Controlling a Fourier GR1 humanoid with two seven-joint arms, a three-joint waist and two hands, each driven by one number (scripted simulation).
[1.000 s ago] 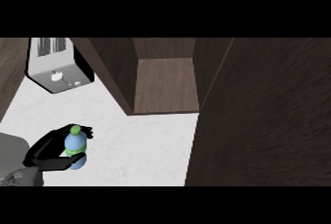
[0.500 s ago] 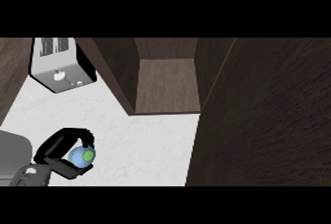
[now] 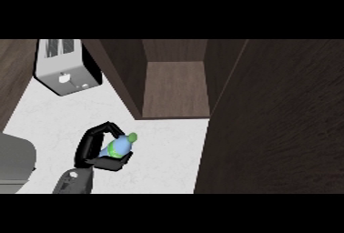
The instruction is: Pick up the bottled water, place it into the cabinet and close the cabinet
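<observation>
The bottled water, clear blue with a green cap, is held above the white counter at the lower left of the head view. My left hand is shut on it, fingers arching over its far side and the thumb under it. The bottle is tilted, its cap pointing up and to the right. The cabinet stands open just beyond and to the right, its brown inner shelf bare. Its dark door is swung out and fills the right side of the view.
A silver toaster stands at the back left of the counter. A grey object shows at the left edge. The cabinet's dark side wall rises between the toaster and the opening.
My left hand has carried the bottle to the right and slightly farther away, nearer the cabinet opening. The bottle's cap now points more to the right.
</observation>
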